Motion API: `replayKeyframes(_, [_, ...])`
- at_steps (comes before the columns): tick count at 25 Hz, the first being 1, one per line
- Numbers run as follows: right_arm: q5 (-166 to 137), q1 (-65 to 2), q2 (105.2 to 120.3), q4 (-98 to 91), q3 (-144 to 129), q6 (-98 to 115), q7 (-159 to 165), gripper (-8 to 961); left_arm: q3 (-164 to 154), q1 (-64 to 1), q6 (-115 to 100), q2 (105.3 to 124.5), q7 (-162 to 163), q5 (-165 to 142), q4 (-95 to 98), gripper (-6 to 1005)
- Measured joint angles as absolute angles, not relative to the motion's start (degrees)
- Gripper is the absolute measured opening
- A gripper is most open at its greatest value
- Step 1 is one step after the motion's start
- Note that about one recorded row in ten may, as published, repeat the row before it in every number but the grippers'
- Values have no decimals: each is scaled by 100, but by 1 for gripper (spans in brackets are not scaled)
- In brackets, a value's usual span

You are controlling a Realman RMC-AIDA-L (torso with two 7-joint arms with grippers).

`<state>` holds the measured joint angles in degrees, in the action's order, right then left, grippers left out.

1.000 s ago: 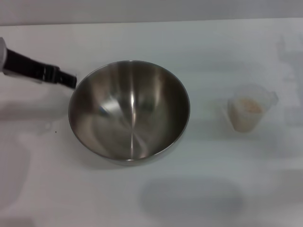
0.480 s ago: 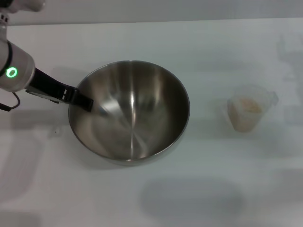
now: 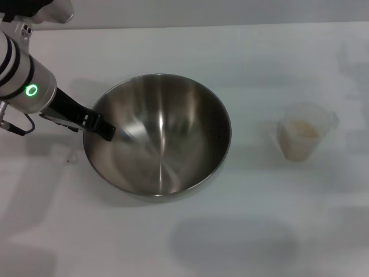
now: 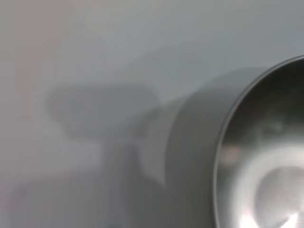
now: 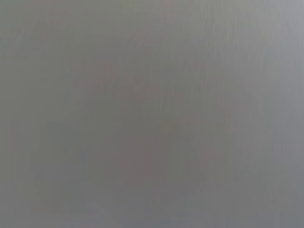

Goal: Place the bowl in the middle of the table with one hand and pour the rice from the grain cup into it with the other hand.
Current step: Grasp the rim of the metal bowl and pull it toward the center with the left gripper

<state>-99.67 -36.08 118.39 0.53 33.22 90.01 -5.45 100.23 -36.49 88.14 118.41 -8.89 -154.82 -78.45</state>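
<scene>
The steel bowl (image 3: 158,135) stands upright on the white table (image 3: 242,52), a little left of the middle. My left gripper (image 3: 105,131) reaches in from the left, and its dark tip lies across the bowl's left rim. The left wrist view shows the bowl's rim and inside close by. The grain cup (image 3: 301,134) stands upright to the right of the bowl, well apart from it, with rice (image 3: 304,129) inside. My right gripper is out of view; its wrist view shows only a blank grey surface.
The left arm's white body with a green light (image 3: 26,86) hangs over the table's far left. The table's far edge (image 3: 202,26) runs along the top of the head view.
My left arm has moved in to the right and toward me, bringing the gripper tip from beside the bowl onto its left rim. Bowl and cup have not moved.
</scene>
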Motion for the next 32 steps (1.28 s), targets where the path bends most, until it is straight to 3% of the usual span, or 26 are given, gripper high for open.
replayKeyframes(4, [-9966, -3613, 11839, 50, 3322, 9018, -545, 510, 10010, -3726, 8747, 11848, -806, -15618, -7696, 707])
replayKeyframes(9, [-9966, -3620, 11839, 44, 3322, 9024, -545, 510, 10013, -3765, 8722, 11845, -771, -15625, -7660, 661])
replayKeyframes(25, [-9966, -3621, 11839, 35, 3322, 9039, -545, 510, 10058, -3975, 8689, 11828, -794, -15625, -7324, 242])
replayKeyframes(28, [-9966, -3621, 11839, 35, 3322, 9044, -545, 511, 10082, -4002, 8686, 11820, -792, -15625, -7225, 111])
replayKeyframes(32, [-9966, -3621, 11839, 35, 3322, 9044, -545, 510, 10080, -4025, 8714, 11821, -833, -15614, -7209, 98])
